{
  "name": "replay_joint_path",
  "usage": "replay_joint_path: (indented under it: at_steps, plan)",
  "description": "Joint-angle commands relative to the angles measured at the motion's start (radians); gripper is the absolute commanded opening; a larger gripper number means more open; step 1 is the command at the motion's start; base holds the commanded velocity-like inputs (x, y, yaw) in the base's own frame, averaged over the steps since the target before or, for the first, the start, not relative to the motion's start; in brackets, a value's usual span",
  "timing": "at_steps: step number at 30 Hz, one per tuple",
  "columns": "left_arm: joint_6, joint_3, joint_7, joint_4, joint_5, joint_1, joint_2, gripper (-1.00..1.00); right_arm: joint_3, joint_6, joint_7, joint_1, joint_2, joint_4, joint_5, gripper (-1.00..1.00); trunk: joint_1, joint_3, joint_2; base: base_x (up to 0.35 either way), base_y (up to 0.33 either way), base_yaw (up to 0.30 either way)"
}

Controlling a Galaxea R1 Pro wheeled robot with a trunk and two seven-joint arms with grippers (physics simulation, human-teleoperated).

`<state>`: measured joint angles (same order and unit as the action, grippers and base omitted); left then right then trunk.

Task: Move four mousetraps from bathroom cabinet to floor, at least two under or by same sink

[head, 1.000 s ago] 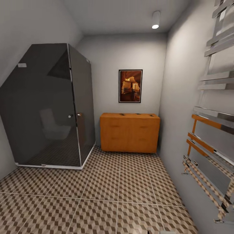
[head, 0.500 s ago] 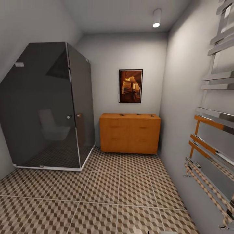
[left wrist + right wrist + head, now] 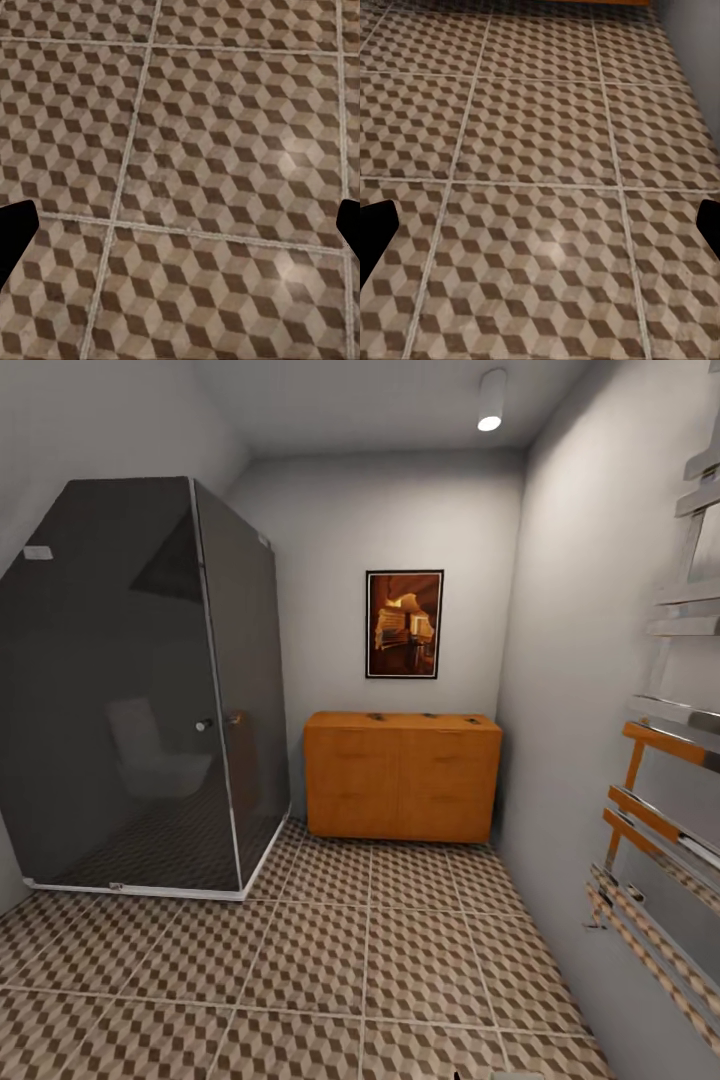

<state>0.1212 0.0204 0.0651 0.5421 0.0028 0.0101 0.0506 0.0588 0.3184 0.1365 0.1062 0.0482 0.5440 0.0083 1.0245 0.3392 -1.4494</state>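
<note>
Left gripper (image 3: 180,232) jaws: black tips at opposite frame edges, spread wide, holding nothing, over cube-patterned brown-beige tiled bathroom floor (image 3: 187,150). Right gripper (image 3: 540,236) jaws: same wide spread, nothing held, above same tiles.

Head view: wide low orange-brown wooden cabinet (image 3: 402,778) at frame centre against far wall. 3 small dark mousetraps (image 3: 377,716) visible on its top, too small for detail. Dark glass shower enclosure (image 3: 140,690) at left.

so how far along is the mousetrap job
Nothing is placed yet. Small dark items, likely the mousetraps, sit on top of the cabinet at the far wall. Both grippers are open and empty above the bathroom floor. Reaching the cabinet and all four placements remain.
</note>
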Motion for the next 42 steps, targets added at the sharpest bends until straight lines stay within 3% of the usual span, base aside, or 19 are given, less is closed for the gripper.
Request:
replay_joint_path:
  at_steps: [1, 42]
  plan:
    - [0.003, 0.000, 0.002, -0.001, 0.000, 0.001, 0.000, 1.00, 0.006, 0.002, 0.009, 0.001, -0.001, 0.000, 0.001, 1.00, 0.001, 0.001, -0.001, 0.275, 0.000, 0.000]
    - [0.003, 0.000, 0.002, -0.001, 0.000, 0.001, 0.000, 1.00, 0.006, 0.002, 0.009, 0.001, -0.001, -0.001, 0.001, 1.00, 0.001, -0.005, -0.001, 0.270, 0.030, -0.048]
